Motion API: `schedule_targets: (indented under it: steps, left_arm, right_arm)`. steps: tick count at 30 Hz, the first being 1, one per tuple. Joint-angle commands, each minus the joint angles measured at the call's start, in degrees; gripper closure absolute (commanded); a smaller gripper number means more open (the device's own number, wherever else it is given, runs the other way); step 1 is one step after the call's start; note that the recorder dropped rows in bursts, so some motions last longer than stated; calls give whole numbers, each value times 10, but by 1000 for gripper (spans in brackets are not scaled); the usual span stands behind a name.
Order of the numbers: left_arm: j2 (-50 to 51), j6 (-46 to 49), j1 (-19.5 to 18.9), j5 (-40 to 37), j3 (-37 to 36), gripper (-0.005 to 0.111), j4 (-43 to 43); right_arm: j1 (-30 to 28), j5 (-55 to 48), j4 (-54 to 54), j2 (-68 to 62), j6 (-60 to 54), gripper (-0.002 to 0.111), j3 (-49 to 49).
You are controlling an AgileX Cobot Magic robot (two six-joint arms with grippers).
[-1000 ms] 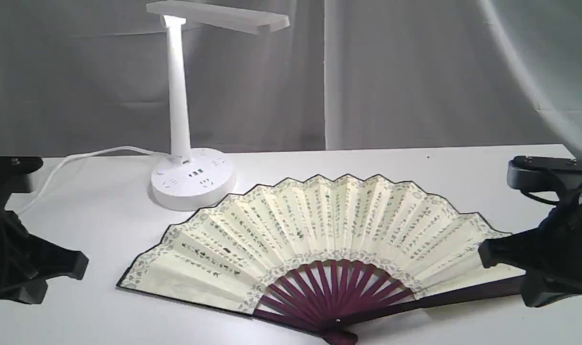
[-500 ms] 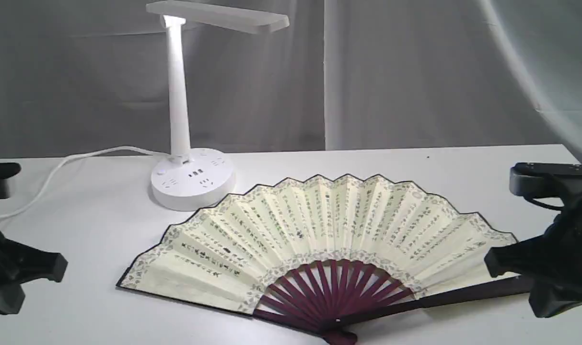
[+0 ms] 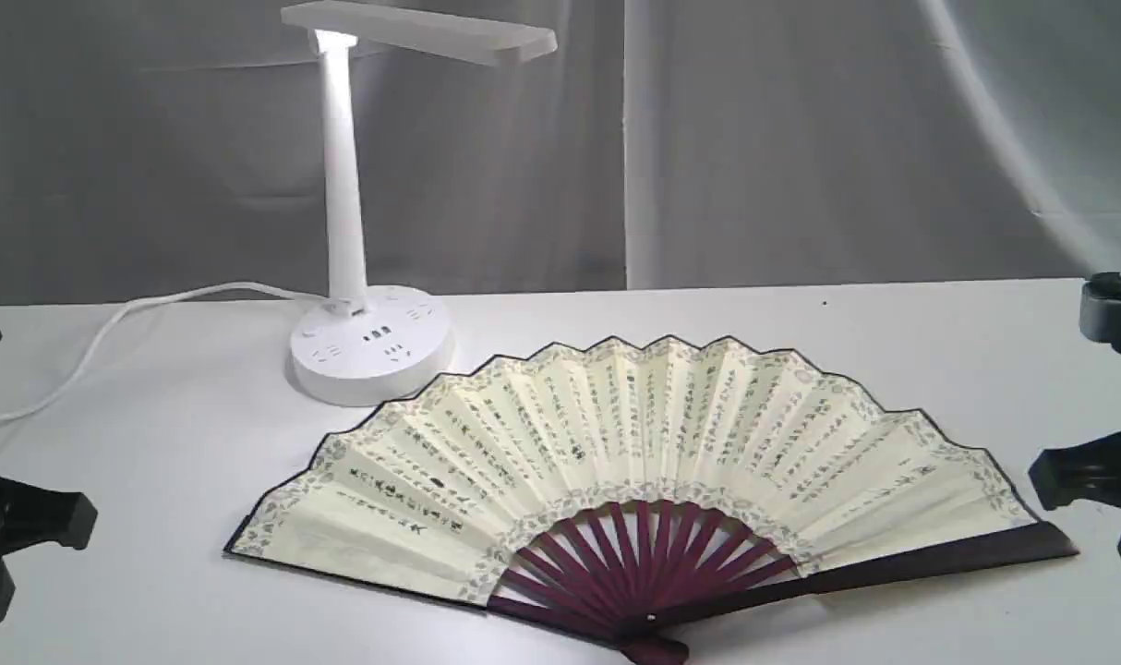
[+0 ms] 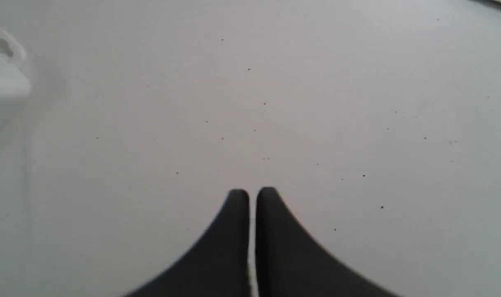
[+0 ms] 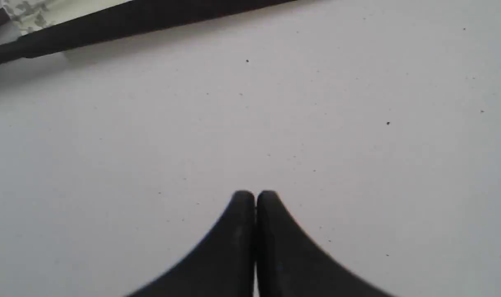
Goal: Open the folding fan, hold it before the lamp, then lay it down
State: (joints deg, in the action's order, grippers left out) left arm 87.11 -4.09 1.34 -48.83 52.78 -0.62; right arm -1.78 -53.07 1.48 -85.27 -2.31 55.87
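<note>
Exterior view, nearest first: the folding fan [image 3: 616, 434] lies fully spread and flat on the white table [image 3: 154, 443], its maroon pivot at the near edge and its pleats arching away. To either side, clear of its guards, the left gripper [image 4: 252, 193] and right gripper [image 5: 255, 193] hang over bare tabletop, each with its black fingers drawn together and gripping nothing. Behind the fan's left half, near its border, stands the lamp [image 3: 343, 185], its cord [image 3: 191, 289] trailing leftward. A grey curtain [image 3: 801, 139] hangs farthest back.
</note>
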Motion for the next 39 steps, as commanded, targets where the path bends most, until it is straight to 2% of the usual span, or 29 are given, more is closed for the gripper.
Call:
schedule_targets:
  steps: [1, 20, 39]
  left_arm:
    - [-6, 14, -1, 0, -2, 107, -5]
    - [-178, 31, -1, 9, -2, 107, -1]
    - [-433, 31, -1, -24, -2, 107, -1]
  right_arm:
    - [-3, -3, -15, 18, -4, 108, -1]
    - [-2, -11, -34, 152, -4, 108, -1]
    - [1, -27, -34, 417, -4, 108, -1]
